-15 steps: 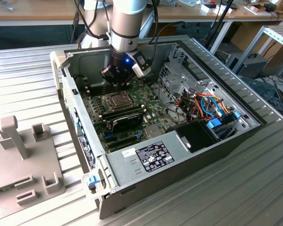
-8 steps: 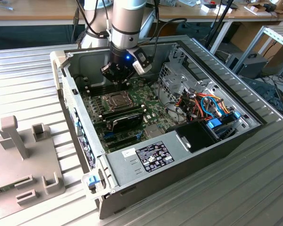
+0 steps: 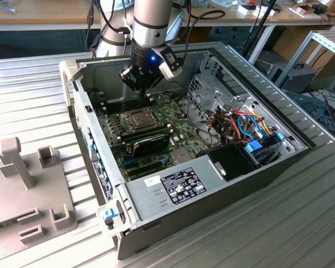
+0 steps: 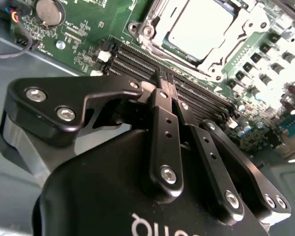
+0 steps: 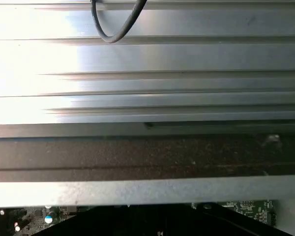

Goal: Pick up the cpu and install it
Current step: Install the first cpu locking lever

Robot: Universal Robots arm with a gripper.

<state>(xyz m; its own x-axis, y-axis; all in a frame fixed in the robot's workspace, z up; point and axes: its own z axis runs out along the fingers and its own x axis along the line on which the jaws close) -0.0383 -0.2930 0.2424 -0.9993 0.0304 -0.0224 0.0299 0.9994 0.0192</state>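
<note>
Already the cpu [image 4: 200,28] sits in its socket [image 4: 152,29] on the green board [image 4: 88,24], its dull silvery top showing in the second wrist view inside the metal frame; in the exterior view the cpu [image 3: 138,118] lies near the middle of the open case [image 3: 212,195]. Just beside the socket run the long black memory slots [image 4: 137,61]. The end effector [image 4: 166,88] hangs above those slots, its black fingers [image 4: 163,128] drawn together to a narrow close with nothing between them. In the exterior view the end effector [image 3: 138,81] hovers at about twelve o'clock from the cpu, apart from it. At five o'clock from the socket lies a black cooler [image 3: 148,142]. The case rests on a ribbed metal tabletop [image 3: 301,223], and a grey fixture [image 3: 28,184] stands at nine o'clock from the case.
</note>
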